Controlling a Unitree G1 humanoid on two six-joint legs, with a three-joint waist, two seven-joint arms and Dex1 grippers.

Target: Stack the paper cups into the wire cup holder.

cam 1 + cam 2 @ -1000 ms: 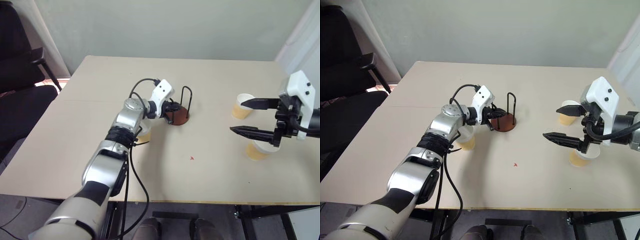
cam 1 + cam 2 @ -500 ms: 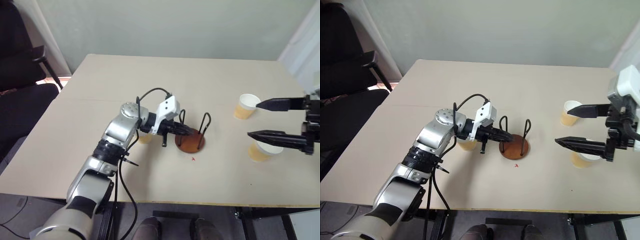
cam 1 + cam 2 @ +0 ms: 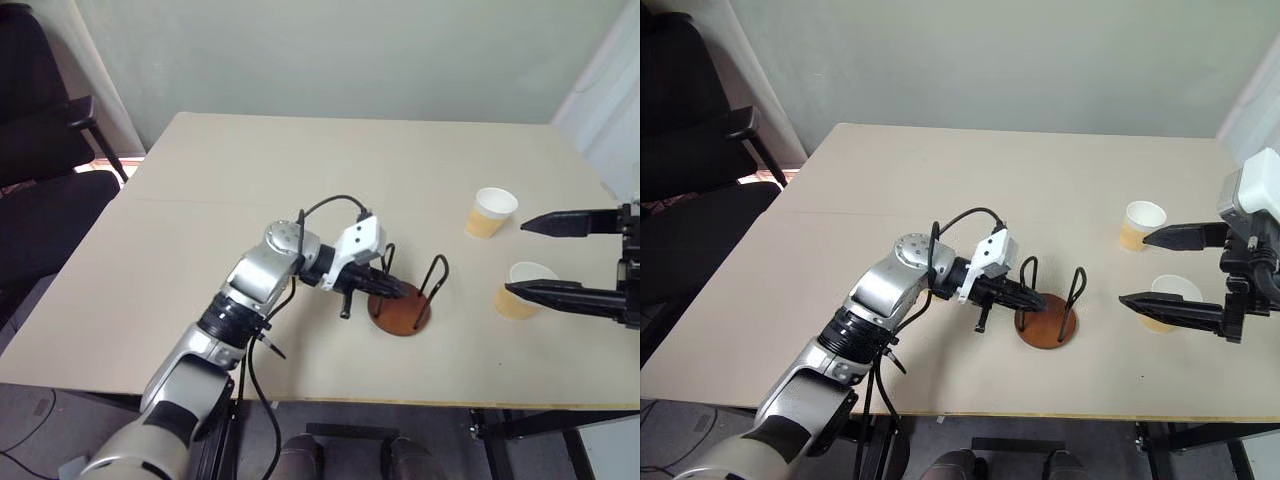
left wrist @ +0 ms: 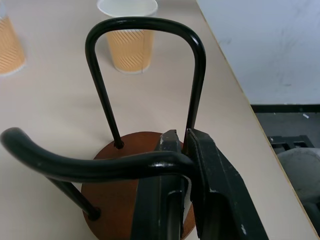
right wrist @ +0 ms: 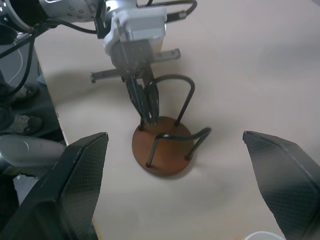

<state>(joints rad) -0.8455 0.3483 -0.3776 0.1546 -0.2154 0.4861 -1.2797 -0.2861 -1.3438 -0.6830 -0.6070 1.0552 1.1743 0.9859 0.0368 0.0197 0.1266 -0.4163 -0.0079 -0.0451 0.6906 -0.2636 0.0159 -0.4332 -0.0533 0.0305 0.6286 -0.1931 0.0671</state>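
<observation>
My left pincer is clamped on a wire loop of the cup holder, while my right pincer, spread wide and empty, hovers by the two cups just beyond the holder, nearer them.

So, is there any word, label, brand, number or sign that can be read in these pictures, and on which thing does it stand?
None can be read.
Paper cups: diagonal stripes, no lettering.
Wire cup holder: plain base and wires.
Left gripper and right gripper: no markings legible.
Table: no print visible.
</observation>
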